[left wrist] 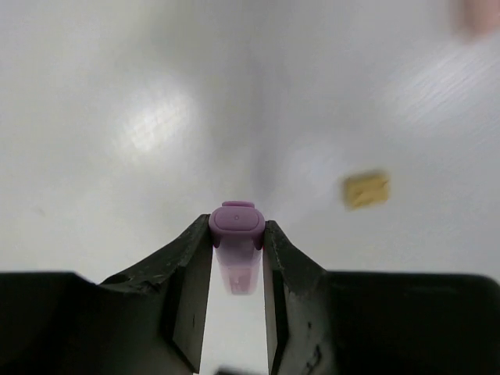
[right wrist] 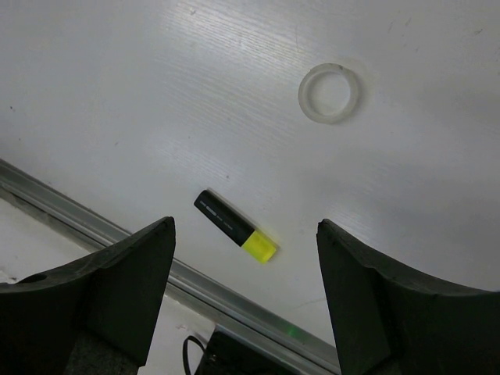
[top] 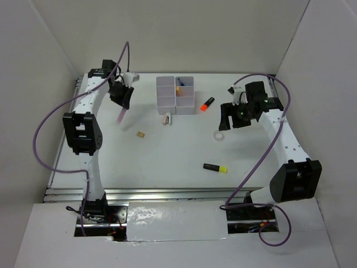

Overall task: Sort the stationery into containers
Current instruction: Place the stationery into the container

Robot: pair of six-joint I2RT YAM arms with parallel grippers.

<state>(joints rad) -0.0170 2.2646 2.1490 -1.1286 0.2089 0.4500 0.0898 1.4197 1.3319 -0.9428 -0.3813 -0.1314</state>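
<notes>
White table [top: 167, 162], white walls all round. The pink marker [left wrist: 237, 250] is pinched tight in the left gripper [left wrist: 237, 228], held up off the table's left side, with the tan eraser [left wrist: 366, 190] blurry below it. Only the overhead view shows the bins [top: 175, 95] at the back. The right wrist cam has the right gripper [right wrist: 244, 224] spread wide and empty, with the yellow highlighter [right wrist: 234, 228] and tape ring [right wrist: 303, 94] lying on the table beyond.

jaws spread wide | yellow-and-black highlighter [right wrist: 235, 227] lying flat | clear tape ring [right wrist: 330, 93] apart
</notes>
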